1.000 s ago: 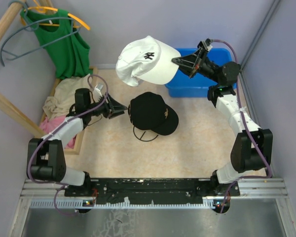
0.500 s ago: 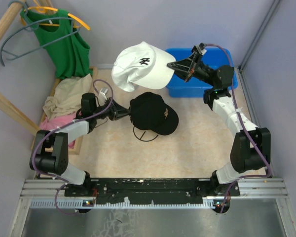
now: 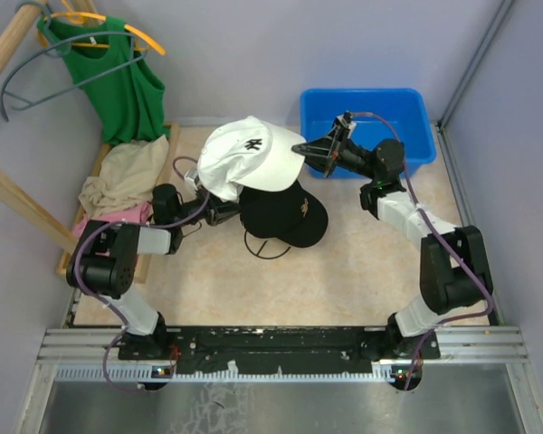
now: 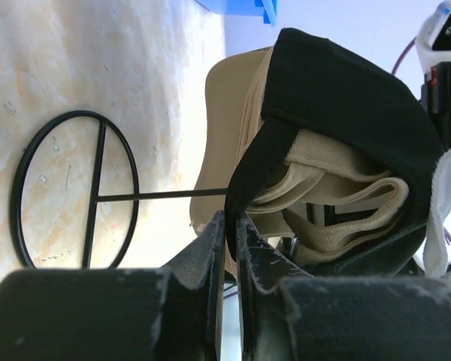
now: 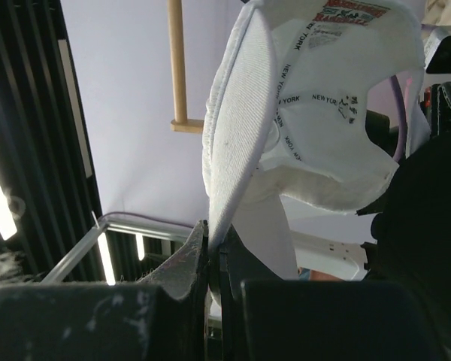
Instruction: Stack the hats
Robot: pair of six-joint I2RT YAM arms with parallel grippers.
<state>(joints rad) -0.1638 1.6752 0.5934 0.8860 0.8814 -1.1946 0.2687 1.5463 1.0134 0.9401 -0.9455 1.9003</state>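
A white cap with a dark logo hangs from my right gripper, which is shut on its brim. It hovers over the back left of the black cap, overlapping it in the top view. The black cap sits on a wire frame at mid-table. My left gripper is shut on the black cap's rear rim. In the left wrist view the gripper pinches the black cap, with tan lining inside it. In the right wrist view the gripper pinches the white cap.
A blue bin stands at the back right. A wooden tray at the left holds a beige cloth and a pink cloth. A green top hangs on a hanger by wooden poles at the back left. The wire frame's ring rests on the table.
My right gripper brought the white cap down and to the left, over the black cap. My left gripper moved right to the black cap's rear rim and shut on it.
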